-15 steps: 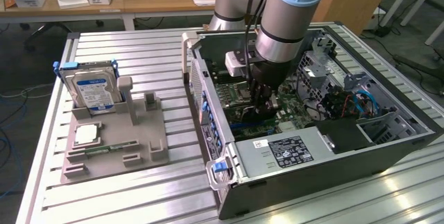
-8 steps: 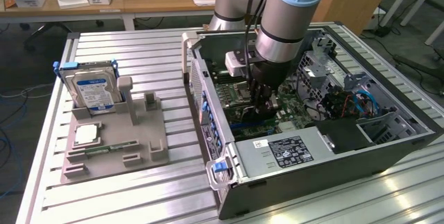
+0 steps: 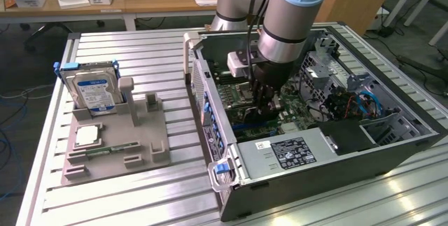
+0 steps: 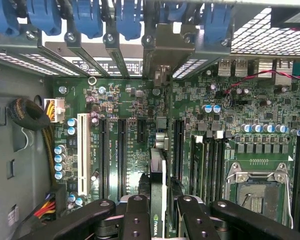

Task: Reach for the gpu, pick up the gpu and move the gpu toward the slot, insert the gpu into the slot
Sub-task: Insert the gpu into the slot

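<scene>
My gripper (image 3: 265,106) reaches down inside the open computer case (image 3: 392,147), over the green motherboard (image 3: 234,92). Its black fingers (image 4: 136,215) are shut on the gpu (image 4: 157,190), which I see edge-on between them in the wrist view, with a green logo on its edge. The card stands upright on the board, and its metal bracket end (image 4: 162,75) lies by the case's rear slot openings. Long black slots (image 4: 122,155) run parallel on either side of the card. The slot directly beneath the card is hidden by it.
Blue latches (image 4: 127,20) line the case's rear. A CPU socket (image 4: 257,192) and cables (image 4: 32,115) flank the card. Outside, a grey fixture (image 3: 115,152) holds a blue-labelled hard drive (image 3: 94,90), a processor chip (image 3: 87,136) and a memory stick (image 3: 112,148).
</scene>
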### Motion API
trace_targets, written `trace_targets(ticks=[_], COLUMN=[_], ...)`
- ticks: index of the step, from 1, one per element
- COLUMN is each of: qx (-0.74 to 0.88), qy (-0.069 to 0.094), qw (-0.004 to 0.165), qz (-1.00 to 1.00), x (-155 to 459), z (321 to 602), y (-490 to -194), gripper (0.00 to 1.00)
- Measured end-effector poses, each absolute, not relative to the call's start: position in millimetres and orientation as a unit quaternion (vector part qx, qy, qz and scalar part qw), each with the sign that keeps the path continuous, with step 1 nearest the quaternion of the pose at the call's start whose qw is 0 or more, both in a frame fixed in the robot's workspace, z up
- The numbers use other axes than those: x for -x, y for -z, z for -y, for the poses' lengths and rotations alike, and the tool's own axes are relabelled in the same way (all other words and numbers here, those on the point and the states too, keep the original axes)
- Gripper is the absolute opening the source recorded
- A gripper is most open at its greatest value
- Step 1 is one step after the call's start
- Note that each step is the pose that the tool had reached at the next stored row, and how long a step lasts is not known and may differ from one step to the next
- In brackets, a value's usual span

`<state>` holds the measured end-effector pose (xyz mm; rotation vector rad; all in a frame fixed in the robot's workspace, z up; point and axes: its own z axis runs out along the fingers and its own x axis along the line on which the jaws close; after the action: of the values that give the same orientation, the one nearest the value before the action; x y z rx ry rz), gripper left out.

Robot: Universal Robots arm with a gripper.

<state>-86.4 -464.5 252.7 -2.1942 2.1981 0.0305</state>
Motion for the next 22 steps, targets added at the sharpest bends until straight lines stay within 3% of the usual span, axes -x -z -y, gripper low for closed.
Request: trace_targets(ticks=[22], qx=[0.706], qy=[-0.010], qw=[0.017], qz=[-0.708], x=[86.6], z=[465.4], y=[-252.7], gripper=[0.25])
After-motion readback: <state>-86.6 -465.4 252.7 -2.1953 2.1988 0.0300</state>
